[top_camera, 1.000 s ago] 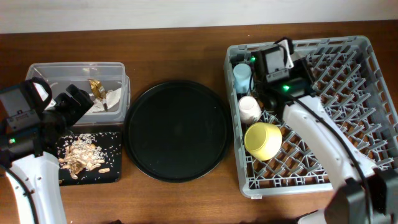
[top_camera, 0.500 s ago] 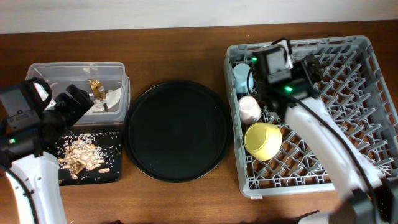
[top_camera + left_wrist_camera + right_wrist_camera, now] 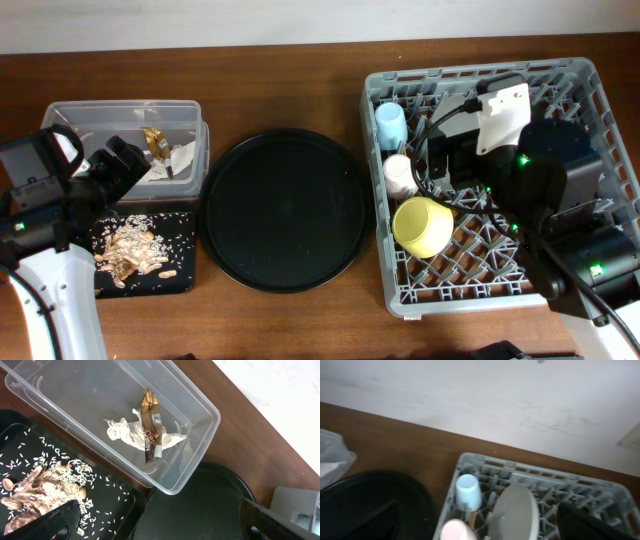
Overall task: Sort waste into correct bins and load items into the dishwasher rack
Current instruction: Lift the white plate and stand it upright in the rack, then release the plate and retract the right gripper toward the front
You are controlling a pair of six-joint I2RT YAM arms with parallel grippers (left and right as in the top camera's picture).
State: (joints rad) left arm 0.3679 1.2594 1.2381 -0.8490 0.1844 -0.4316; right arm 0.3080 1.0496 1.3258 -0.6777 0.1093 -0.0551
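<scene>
At 3 o'clock, rack (image 3: 377, 200) holds blue cup (image 3: 391, 125) and yellow bowl (image 3: 423, 224) by its left wall. Right gripper (image 3: 477, 510) hovers above, fingers apart. At 9 o'clock, left gripper (image 3: 157, 512), fingers apart, is over clear box (image 3: 100, 120) edge.

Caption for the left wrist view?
Sorted: tissue and gold wrapper in the clear box, food scraps on the black tray beside it.

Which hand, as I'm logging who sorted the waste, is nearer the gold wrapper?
Left. The left hand hovers at the edge of the clear box where the gold wrapper lies; the right hand is far off on the other side, above the dishwasher rack.
</scene>
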